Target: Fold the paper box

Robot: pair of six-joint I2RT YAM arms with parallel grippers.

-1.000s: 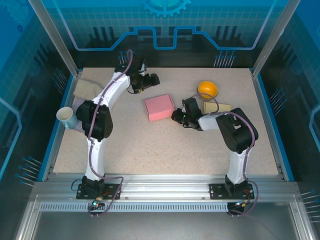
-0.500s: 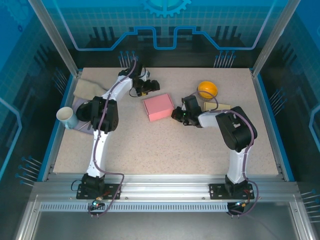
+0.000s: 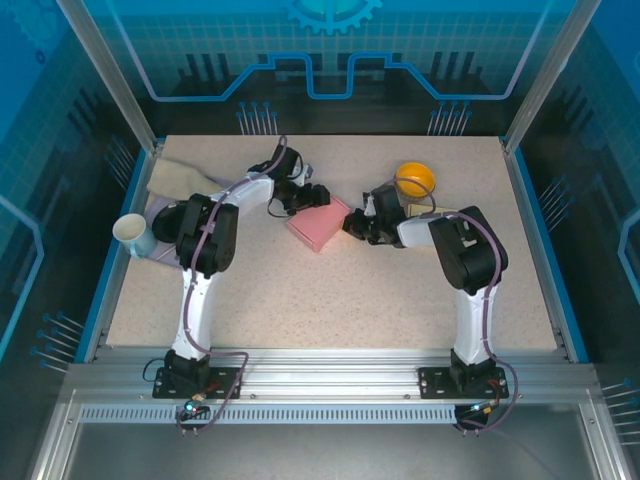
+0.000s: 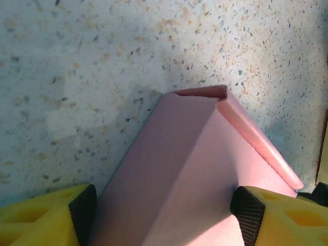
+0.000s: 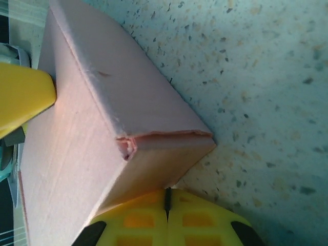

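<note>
The pink paper box (image 3: 320,225) lies near the table's middle, turned corner-on. My left gripper (image 3: 305,200) is at its back left corner. In the left wrist view the left gripper (image 4: 164,210) stands open astride the box (image 4: 195,169), one black pad on each side and close against its faces. A folded lip of the box runs along its right edge. My right gripper (image 3: 352,226) is shut, and in the right wrist view the right gripper (image 5: 167,192) has its yellow tips pressed against the box's (image 5: 87,133) side wall. The left gripper's yellow finger (image 5: 20,97) shows at the box's far side.
A yellow bowl (image 3: 414,179) and a tan block (image 3: 440,213) sit just behind the right arm. A white cup (image 3: 131,232) and a beige cloth (image 3: 175,178) are at the left edge. Blue walls ring the speckled table (image 3: 330,300).
My left gripper has swung from the back of the table down onto the box and its jaws have narrowed. The box has turned and slid slightly. The right gripper stayed shut against it.
</note>
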